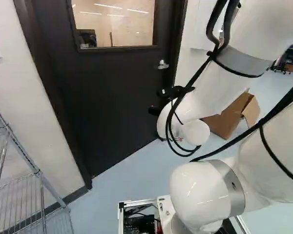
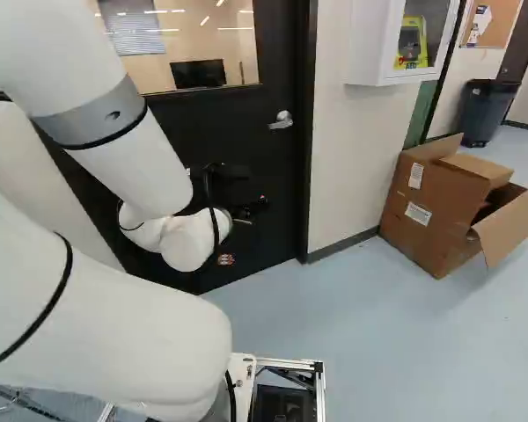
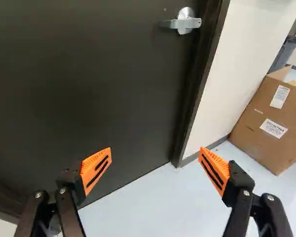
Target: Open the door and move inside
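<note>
**Closed door [image 1: 112,97] is looming beyond a spread hand [image 3: 156,157]**

The door is filling its frame [image 3: 203,64], so a base driving forward before the latch is releasing could be ramming it. The white arm [image 2: 132,167] is bending low and near the door; a careless lift could be scraping a joint along it. The cardboard box [image 2: 431,207] is sitting to the right, where a wide swing of the base could be clipping it. The hand is holding its fingers wide apart, nothing between them. The lever handle [image 3: 183,22] is sitting close to the frame's right side, so a grasp straying right could be catching the frame, and a loose one slipping off mid-turn. It is lying farther, higher and slightly right of the hand, well apart from it.
</note>
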Motion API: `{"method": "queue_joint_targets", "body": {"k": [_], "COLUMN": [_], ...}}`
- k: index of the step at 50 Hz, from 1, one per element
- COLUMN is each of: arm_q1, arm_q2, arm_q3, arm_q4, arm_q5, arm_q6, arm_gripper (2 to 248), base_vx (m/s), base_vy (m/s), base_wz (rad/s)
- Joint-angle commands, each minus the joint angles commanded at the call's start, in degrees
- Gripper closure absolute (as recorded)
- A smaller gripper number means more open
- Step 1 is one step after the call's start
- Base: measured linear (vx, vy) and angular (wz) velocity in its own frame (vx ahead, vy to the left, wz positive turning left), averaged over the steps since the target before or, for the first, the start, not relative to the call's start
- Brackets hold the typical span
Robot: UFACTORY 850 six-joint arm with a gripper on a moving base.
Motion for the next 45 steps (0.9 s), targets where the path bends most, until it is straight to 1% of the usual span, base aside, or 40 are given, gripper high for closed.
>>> {"method": "queue_joint_targets", "body": {"k": [20, 38, 45], "arm_q1": [0.0, 0.0, 0.0], "arm_q2": [0.0, 0.0, -0.5], "arm_q3": [0.0, 0.0, -0.5], "arm_q4": [0.0, 0.0, 0.0], "arm_q5": [0.0, 0.0, 0.0], "arm_q6": [0.0, 0.0, 0.0], "arm_gripper": [3, 3, 3], "base_vx": [0.217, 0.204, 0.124], "base_vy": [-0.029, 0.001, -0.001], "base_wz": [-0.174, -0.027, -0.016]}}
